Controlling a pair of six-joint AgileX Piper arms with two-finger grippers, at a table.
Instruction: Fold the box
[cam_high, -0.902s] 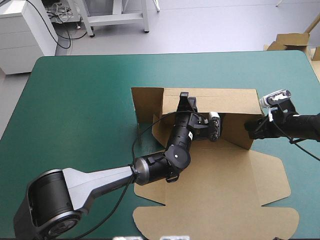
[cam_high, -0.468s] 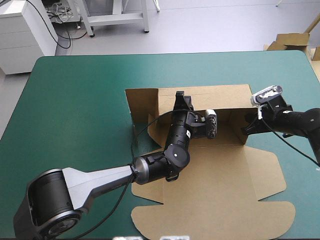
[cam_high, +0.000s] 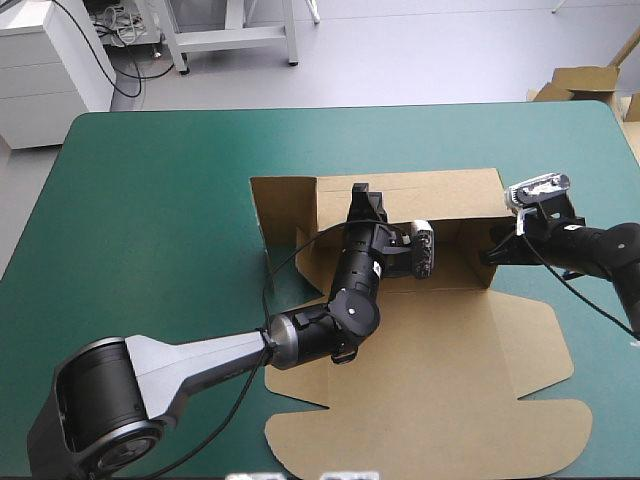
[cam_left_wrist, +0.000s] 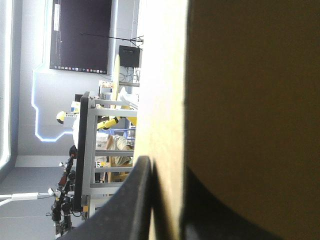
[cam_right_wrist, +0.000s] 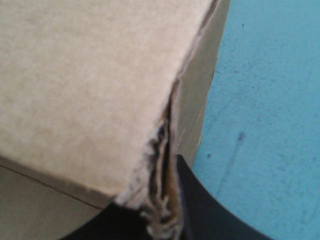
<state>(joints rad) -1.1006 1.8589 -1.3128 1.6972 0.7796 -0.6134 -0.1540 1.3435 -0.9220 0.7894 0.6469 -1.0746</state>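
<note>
The box (cam_high: 430, 370) is seen as matt brown board, frayed and layered at one cut corner, and the bench (cam_high: 150, 200) is covered in smooth, matt teal-green.

raised walls of the box (cam_high: 440, 350) bar the middle; teal-green cover (cam_high: 150, 220) left of it lies open.

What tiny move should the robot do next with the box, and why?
Probably the right hand should nudge the right side wall of the box a little inward, so it stands square. Both hands are shut on raised board: the left hand pinches the far wall, the right hand pinches that side wall, and the lid lies flat.
</note>
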